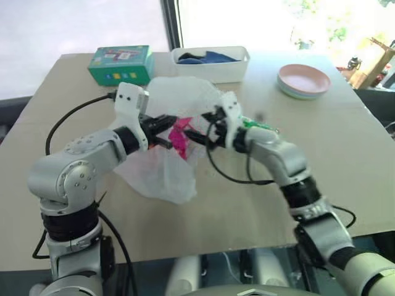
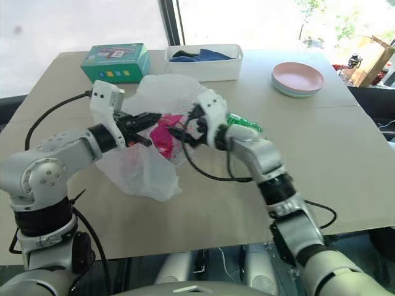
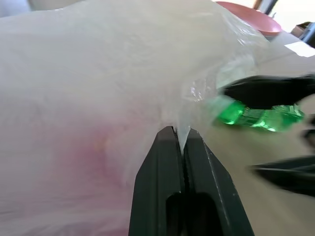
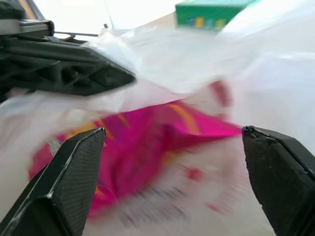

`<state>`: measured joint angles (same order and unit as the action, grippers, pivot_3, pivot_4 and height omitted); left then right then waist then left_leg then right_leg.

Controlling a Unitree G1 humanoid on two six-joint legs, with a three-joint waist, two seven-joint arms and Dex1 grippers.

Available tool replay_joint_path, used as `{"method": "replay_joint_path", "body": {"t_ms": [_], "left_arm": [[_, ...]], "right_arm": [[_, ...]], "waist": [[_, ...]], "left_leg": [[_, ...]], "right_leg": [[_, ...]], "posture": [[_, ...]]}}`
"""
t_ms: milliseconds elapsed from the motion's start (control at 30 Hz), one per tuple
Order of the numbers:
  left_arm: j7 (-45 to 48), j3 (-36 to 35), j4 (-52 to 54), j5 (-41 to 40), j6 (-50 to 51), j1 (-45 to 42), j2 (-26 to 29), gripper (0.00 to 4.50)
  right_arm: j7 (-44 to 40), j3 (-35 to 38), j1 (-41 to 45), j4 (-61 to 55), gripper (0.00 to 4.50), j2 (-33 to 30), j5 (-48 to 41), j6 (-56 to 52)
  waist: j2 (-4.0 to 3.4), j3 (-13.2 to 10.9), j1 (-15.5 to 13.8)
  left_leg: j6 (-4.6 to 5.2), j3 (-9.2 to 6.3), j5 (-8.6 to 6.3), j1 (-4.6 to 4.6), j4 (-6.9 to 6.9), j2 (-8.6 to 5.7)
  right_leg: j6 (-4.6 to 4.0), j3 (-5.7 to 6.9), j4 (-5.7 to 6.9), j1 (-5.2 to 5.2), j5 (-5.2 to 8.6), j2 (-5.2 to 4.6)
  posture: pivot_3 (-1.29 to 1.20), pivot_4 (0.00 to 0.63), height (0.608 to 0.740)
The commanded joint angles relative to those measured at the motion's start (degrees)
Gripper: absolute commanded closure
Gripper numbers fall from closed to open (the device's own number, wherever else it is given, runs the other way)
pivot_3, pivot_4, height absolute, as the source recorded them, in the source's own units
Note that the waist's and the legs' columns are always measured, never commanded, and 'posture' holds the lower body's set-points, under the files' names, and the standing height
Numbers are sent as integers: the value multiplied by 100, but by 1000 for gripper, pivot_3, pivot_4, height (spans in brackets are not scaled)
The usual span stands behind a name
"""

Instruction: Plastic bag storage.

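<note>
Plastic bag, thin, crinkly and translucent white, hangs over the table between your arms, a pink packet showing through. Your left gripper is clamped on a fold; your right gripper is spread apart. The left wrist view reveals a green packet.

1. The left gripper is raised above the table, fingers pinched tight on the thin translucent white plastic bag.
2. The right gripper faces it, fingers spread wide.
</note>
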<state>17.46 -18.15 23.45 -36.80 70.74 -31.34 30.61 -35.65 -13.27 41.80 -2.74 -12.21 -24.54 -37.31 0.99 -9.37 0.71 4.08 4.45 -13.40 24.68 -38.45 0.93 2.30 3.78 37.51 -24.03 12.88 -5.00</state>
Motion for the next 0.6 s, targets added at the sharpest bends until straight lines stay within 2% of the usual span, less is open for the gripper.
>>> {"method": "replay_joint_path", "body": {"t_ms": [33, 100, 233, 300, 367, 433, 600], "left_arm": [[-169, -32, -80, 164, -273, -109, -50, 4500], [-208, -16, -171, 220, -356, -137, -74, 4500], [-222, 33, -197, 265, -451, -179, -54, 4500], [-214, 79, -162, 274, -474, -204, -36, 4500], [-186, 161, -100, 289, -513, -205, -1, 4500], [-154, 229, 5, 271, -517, -204, 28, 4500], [32, 427, 414, 265, -589, -58, 271, 4500]], "right_arm": [[-389, 127, 43, -930, 42, -443, -223, -304], [-494, -119, -51, -1234, 42, -975, 216, -182], [148, 24, -34, -1115, 42, -1312, 807, -387], [431, -55, 52, -565, 42, -1448, 1277, -347], [362, -301, 130, -87, 42, -1585, 1667, -1], [652, -532, 325, 537, 42, -1528, 2174, 66], [-281, -755, 1069, 2461, 42, -1198, 2169, -20]], "waist": [[0, 0, 26], [0, 0, 31], [2, -1, 20], [5, 0, 5], [6, -1, -15], [8, -2, -6], [8, -8, 34]], "left_leg": [[-2, 0, 1, 0, 0, 5], [-6, 8, 3, -10, 4, 14], [-8, 12, 5, -10, 3, 19], [-8, 12, 5, -9, 1, 14], [-7, 12, 5, -6, -2, 8], [-6, 9, 6, -4, -1, 5], [-6, 18, 6, -3, 3, 14]], "right_leg": [[0, 1, 2, 0, 0, 5], [-2, -4, 8, -1, 1, 10], [-2, -4, 11, -2, 1, 11], [-2, -5, 12, -2, 1, 6], [-1, -4, 11, -2, 1, 1], [-2, -3, 9, -2, 1, 0], [-2, -12, 12, -11, 1, 10]], "posture": [[0, 150, 740], [0, 150, 740], [0, 150, 740], [0, 150, 740], [0, 150, 740], [0, 150, 740], [0, 150, 740]]}}
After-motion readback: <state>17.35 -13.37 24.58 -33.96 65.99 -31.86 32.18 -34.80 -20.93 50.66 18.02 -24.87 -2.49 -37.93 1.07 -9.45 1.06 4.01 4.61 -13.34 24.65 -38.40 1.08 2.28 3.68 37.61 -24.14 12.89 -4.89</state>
